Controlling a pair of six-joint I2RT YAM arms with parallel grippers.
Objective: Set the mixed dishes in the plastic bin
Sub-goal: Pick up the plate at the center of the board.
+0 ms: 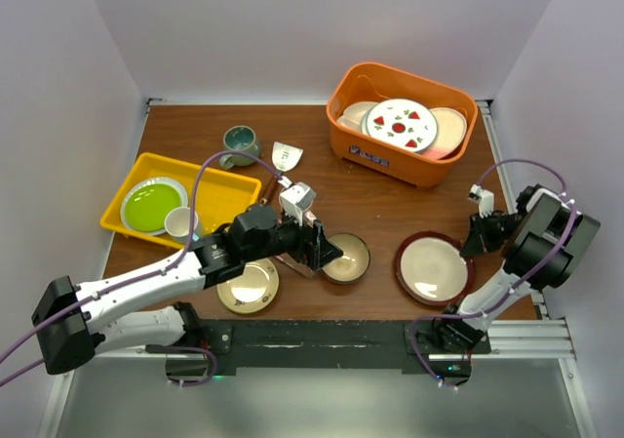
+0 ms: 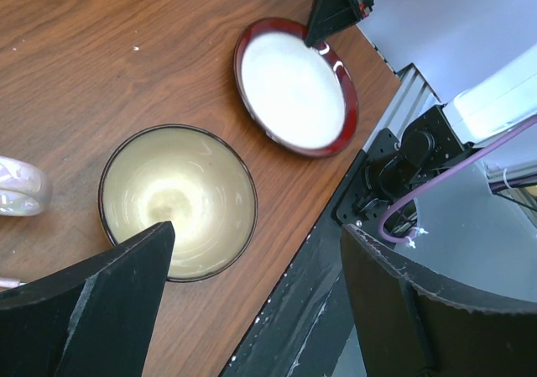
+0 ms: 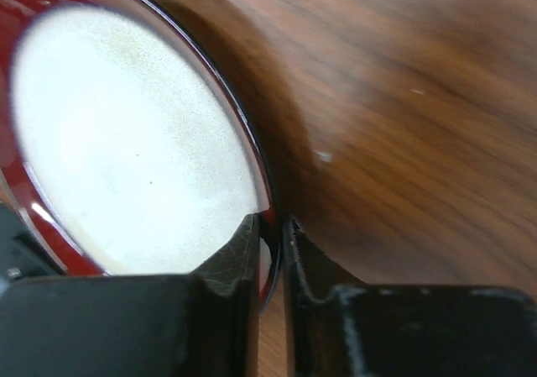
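**A:** Where is the plate sitting right now?

**B:** The plate (image 1: 434, 267) is lying flat on the surface (image 1: 390, 204), near the front edge on the right. It is well apart from the bin (image 1: 429, 170) at the back.

**A:** And what are the right fingers doing?

**B:** The right fingers (image 3: 250, 259) are standing narrow and pinching the plate's dark red rim. One is resting over the pale inside, the other outside by the wood.

**A:** That is only a thin edge they are holding.

**B:** Yes, so I am thinking the lift wants to go slowly, raising the pinched side first. If the plate is sagging or sliding, it is better to set it down and take a deeper bite.

**A:** How should it go into the bin?

**B:** The bin is already holding the strawberry plate (image 1: 400, 124) on top of other dishes. I would be carrying this one clear over the wall, then lowering it flat onto that pile, not dropping it.

**A:** Is the other arm getting in the way?

**B:** It is not looking like it. The left fingers (image 1: 322, 250) are standing wide and hanging over the bowl (image 1: 345, 258), holding nothing. They are off to the side of the likely path.
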